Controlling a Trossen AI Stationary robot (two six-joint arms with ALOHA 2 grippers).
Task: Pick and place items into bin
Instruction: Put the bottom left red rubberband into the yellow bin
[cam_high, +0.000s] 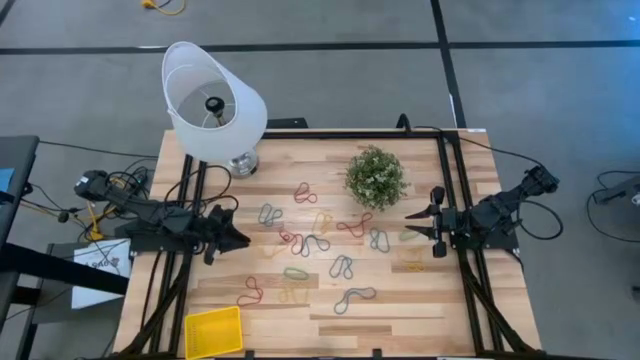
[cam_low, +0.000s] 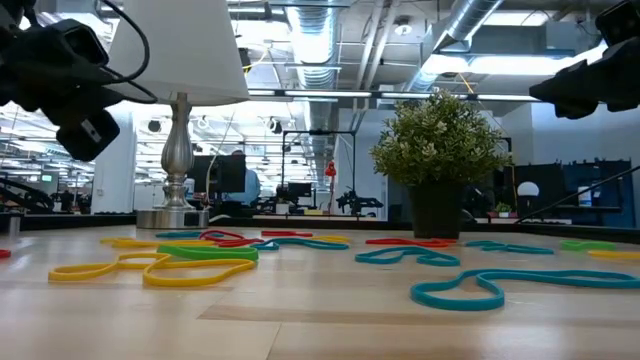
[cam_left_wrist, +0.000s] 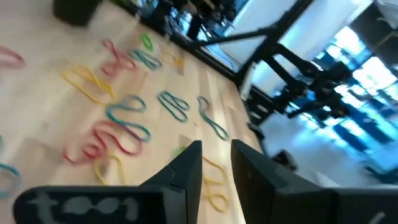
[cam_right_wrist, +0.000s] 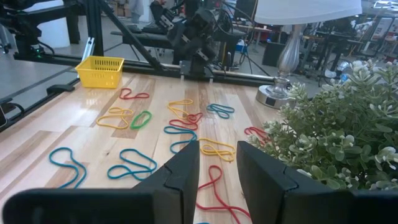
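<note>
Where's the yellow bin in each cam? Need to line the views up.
High view: the shallow square bright yellow plastic bin sits at the table's bottom-left corner, nothing in it.
Low view: not in it.
Left wrist view: not in it.
Right wrist view: upper left, at the table's far edge.
Shared landmark: the white-shaded silver-base lamp, absent only from the left wrist view.

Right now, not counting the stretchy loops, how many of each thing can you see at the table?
Lamp: 1
Potted plant: 1
Yellow bin: 1
Left gripper: 1
Right gripper: 1
Total: 5
</note>
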